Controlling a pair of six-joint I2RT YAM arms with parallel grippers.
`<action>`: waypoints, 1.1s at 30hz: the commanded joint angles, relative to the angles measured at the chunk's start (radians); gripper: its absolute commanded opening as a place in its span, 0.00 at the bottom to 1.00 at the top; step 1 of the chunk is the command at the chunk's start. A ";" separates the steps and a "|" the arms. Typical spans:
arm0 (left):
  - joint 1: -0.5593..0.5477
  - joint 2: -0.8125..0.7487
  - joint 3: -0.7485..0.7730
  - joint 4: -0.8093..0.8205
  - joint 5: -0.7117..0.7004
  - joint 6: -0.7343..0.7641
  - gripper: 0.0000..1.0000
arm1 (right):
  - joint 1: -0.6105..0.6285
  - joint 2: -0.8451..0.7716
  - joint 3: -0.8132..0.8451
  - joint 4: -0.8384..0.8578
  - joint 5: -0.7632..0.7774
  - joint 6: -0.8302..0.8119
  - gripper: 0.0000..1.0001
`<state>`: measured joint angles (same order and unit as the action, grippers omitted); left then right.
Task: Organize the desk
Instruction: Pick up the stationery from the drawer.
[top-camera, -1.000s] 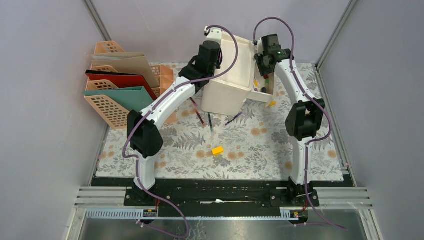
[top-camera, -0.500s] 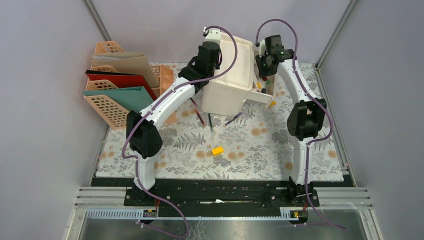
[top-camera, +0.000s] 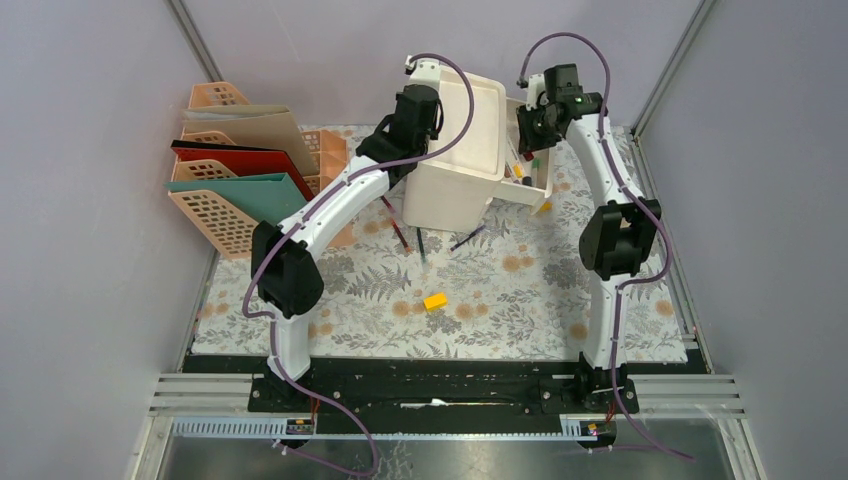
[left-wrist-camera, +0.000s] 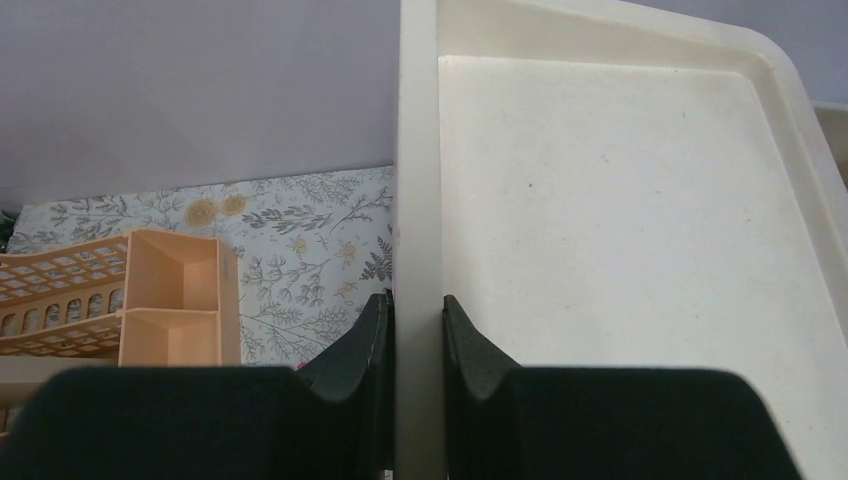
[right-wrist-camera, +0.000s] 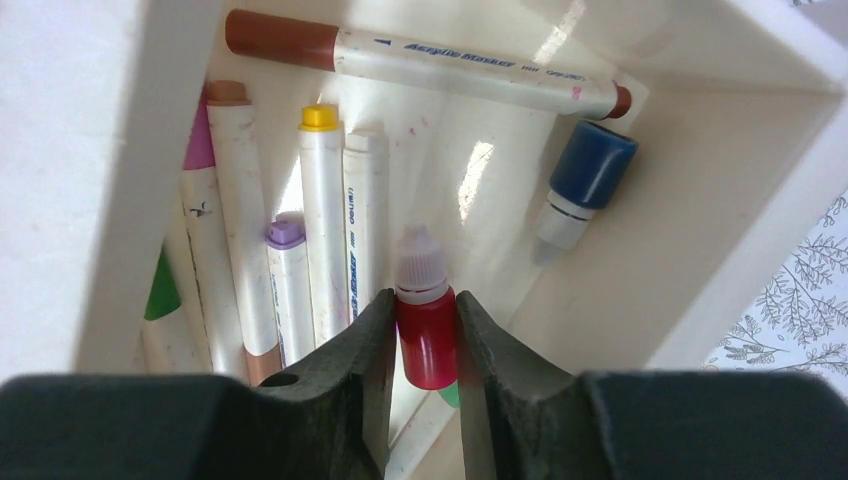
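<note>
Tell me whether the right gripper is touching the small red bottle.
Touching. In the right wrist view, the right gripper has both fingers pressed against the sides of the small red bottle, with no gap showing.

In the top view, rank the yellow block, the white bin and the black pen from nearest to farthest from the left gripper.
1. white bin: the left gripper clamps its wall.
2. black pen: on the desk, at the bin's near side.
3. yellow block: mid-desk, nearer the front edge.
</note>
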<state>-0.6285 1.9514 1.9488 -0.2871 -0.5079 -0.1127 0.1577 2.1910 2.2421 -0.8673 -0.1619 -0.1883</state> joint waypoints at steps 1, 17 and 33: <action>-0.024 -0.097 0.011 0.266 -0.014 -0.055 0.00 | -0.031 -0.051 0.058 -0.010 -0.103 -0.012 0.00; -0.006 -0.081 0.004 0.270 -0.035 -0.042 0.00 | -0.110 -0.171 0.036 0.076 -0.444 0.092 0.00; 0.016 -0.097 -0.030 0.284 -0.029 -0.041 0.00 | -0.334 -0.310 -0.403 0.091 -0.445 0.104 0.00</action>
<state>-0.6010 1.9415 1.9045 -0.2749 -0.5205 -0.1249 -0.1600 1.9163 2.0281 -0.7628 -0.5911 -0.0952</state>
